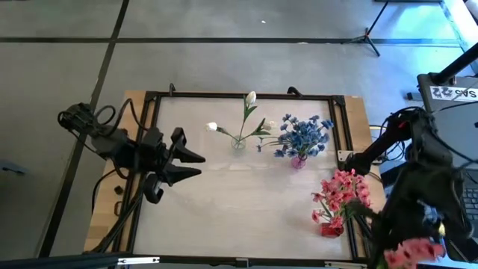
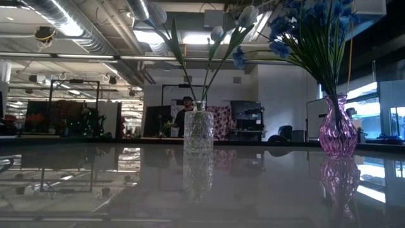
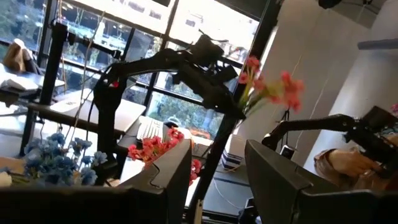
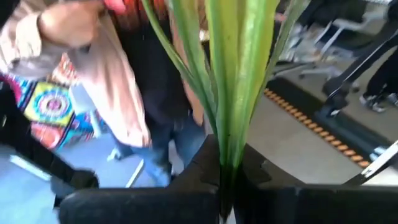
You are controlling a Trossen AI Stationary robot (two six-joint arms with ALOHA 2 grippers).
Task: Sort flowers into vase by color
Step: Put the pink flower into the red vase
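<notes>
My right pincer (image 4: 227, 180) clamps a pink sprig (image 1: 412, 251) past the table's (image 1: 224, 202) right edge, stem upright; left pincer (image 1: 196, 165) half-open.

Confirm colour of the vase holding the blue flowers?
Pink-purple glass vase under the blue flowers; clearest in the low view.

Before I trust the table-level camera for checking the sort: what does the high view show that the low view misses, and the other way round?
Only the high view shows the red vase of pink flowers near the table's right edge, the left gripper open over the left side, and the right arm off the right edge holding a pink sprig. Only the low view shows the room behind, with a person standing there. Both show the clear vase of white buds and the purple vase of blue flowers.
</notes>
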